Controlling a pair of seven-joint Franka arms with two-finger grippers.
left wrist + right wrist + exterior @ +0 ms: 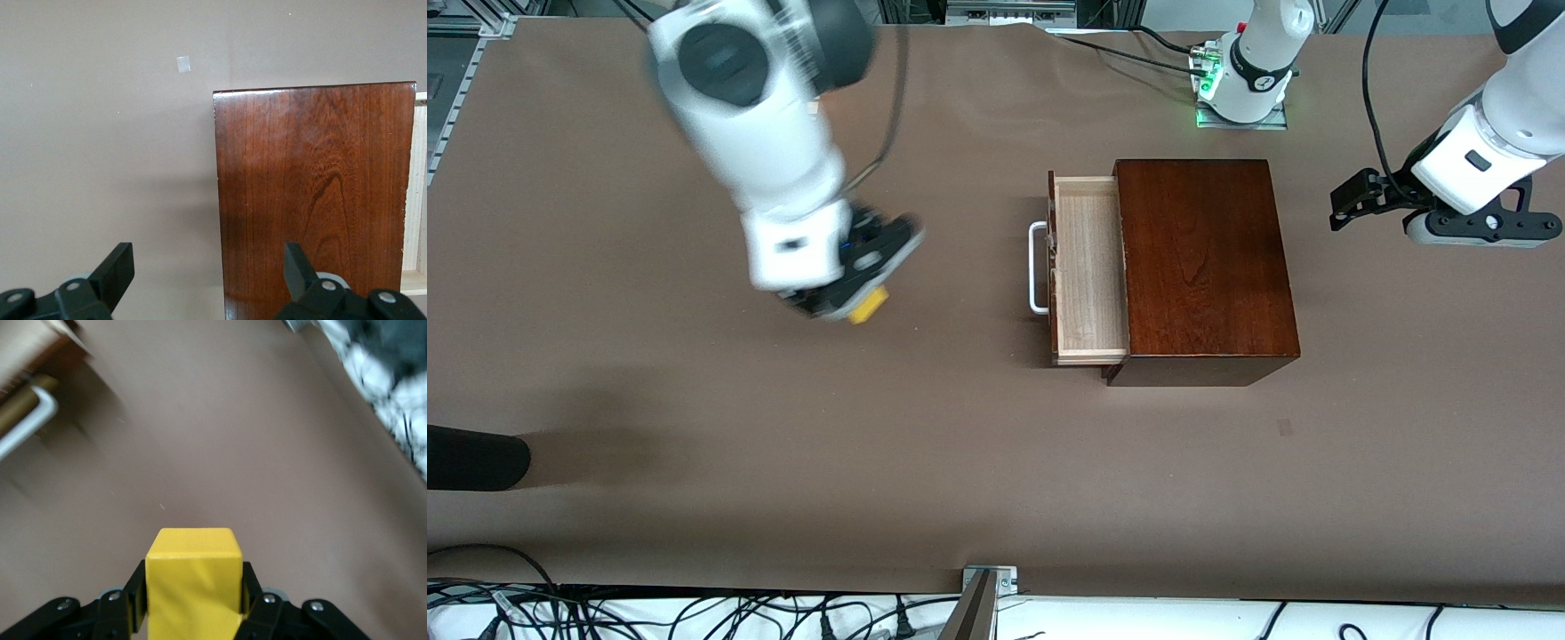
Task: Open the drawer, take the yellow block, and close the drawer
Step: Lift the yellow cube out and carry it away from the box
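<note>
The yellow block (868, 305) (193, 577) is up in the air, clamped between the fingers of my right gripper (852, 302) (193, 588), which is shut on it over bare table toward the right arm's end, away from the box. The drawer (1087, 267) of the dark reddish-brown wooden box (1205, 267) (313, 193) stands pulled out; its pale interior shows nothing in it. Its white handle (1037, 267) (27, 427) faces the right arm's end. My left gripper (1350, 203) (205, 270) waits open, over the table beside the box at the left arm's end.
A dark rounded object (471, 458) pokes in at the table's edge toward the right arm's end, nearer the front camera. Cables (694, 613) run along the near edge. A small pale patch (1285, 427) (183, 64) marks the brown table cover.
</note>
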